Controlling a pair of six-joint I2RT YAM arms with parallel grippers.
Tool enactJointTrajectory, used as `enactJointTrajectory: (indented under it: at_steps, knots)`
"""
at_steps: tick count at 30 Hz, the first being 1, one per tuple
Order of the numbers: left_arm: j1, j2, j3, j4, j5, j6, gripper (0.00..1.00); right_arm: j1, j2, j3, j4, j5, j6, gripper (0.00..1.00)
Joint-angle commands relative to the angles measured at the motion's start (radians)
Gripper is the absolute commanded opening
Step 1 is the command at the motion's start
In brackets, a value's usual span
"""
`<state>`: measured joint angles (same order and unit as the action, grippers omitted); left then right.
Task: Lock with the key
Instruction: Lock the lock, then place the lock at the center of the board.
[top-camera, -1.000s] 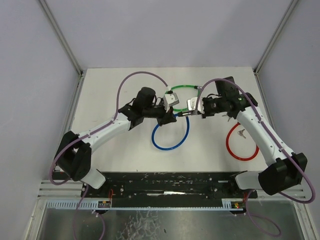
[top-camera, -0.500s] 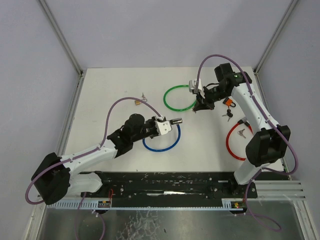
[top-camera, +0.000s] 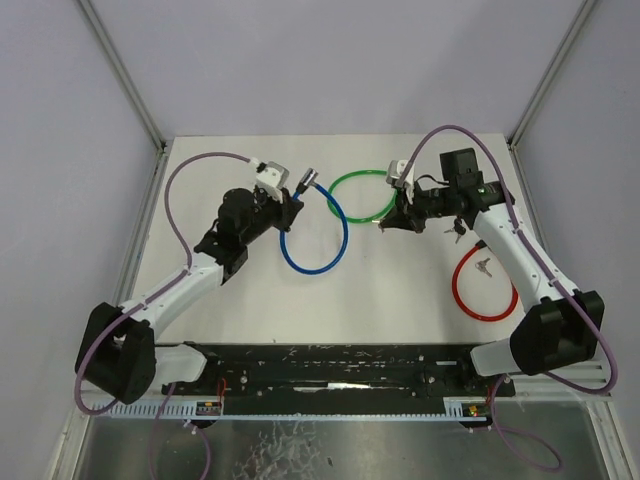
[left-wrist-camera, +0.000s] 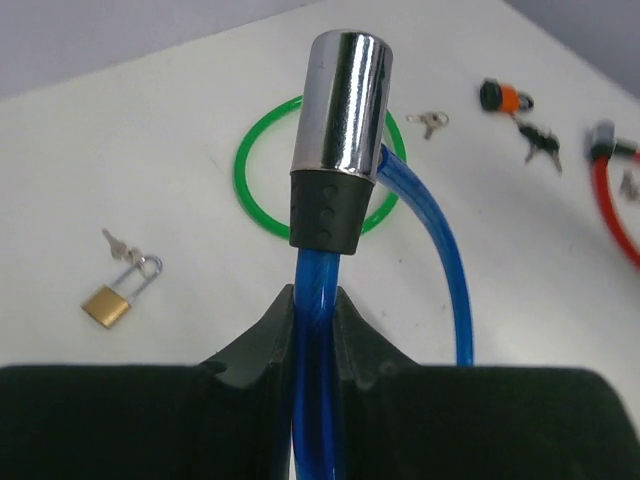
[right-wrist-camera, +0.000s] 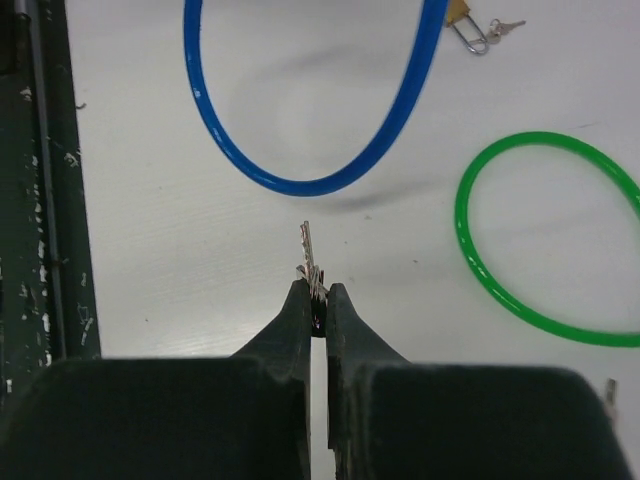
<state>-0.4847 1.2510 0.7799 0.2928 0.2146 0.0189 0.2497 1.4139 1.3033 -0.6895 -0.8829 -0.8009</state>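
My left gripper (top-camera: 291, 203) is shut on the blue cable (left-wrist-camera: 313, 330) just below its chrome lock head (left-wrist-camera: 340, 120), which points up and away from the fingers. The rest of the blue loop (top-camera: 316, 240) hangs above the table. My right gripper (top-camera: 384, 224) is shut on a small silver key (right-wrist-camera: 311, 259), whose blade sticks out past the fingertips above the table. The key tip is to the right of the blue loop (right-wrist-camera: 300, 120), apart from the lock head (top-camera: 307, 179).
A green cable loop (top-camera: 362, 195) lies between the grippers. A red cable loop (top-camera: 485, 285) with a key inside lies at the right. An orange lock head (left-wrist-camera: 497, 97) and black keys (left-wrist-camera: 540, 142) lie beyond it. A brass padlock (left-wrist-camera: 112, 300) lies at the left.
My left gripper has carried the blue cable's lock head from the front middle up toward the back left. My right gripper with the key has stayed in about the same place.
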Motion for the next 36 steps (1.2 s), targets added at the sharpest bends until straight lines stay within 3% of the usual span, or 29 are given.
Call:
enactJointTrajectory:
  at_steps: [1, 8, 19, 24, 28, 36]
  knots:
    - [0.128, 0.049, 0.037, 0.121, -0.007, -0.403, 0.00, -0.001, 0.009, -0.068, 0.162, -0.142, 0.211, 0.00]
    - [0.447, 0.228, -0.067, 0.465, 0.230, -0.854, 0.00, 0.000, 0.092, -0.077, 0.183, -0.161, 0.280, 0.00]
    - [0.661, 0.358, -0.165, 0.630, 0.003, -1.033, 0.00, 0.024, 0.149, -0.080, 0.208, -0.148, 0.312, 0.00]
    - [0.732, 0.431, -0.218, 0.740, -0.014, -1.161, 0.00, 0.035, 0.162, -0.079, 0.208, -0.141, 0.316, 0.00]
    - [0.743, 0.418, -0.228, 0.660, -0.075, -1.158, 0.00, 0.036, 0.166, -0.077, 0.208, -0.136, 0.318, 0.00]
    - [0.743, 0.304, -0.250, 0.361, -0.362, -1.137, 0.00, 0.039, 0.176, -0.076, 0.210, -0.134, 0.325, 0.00]
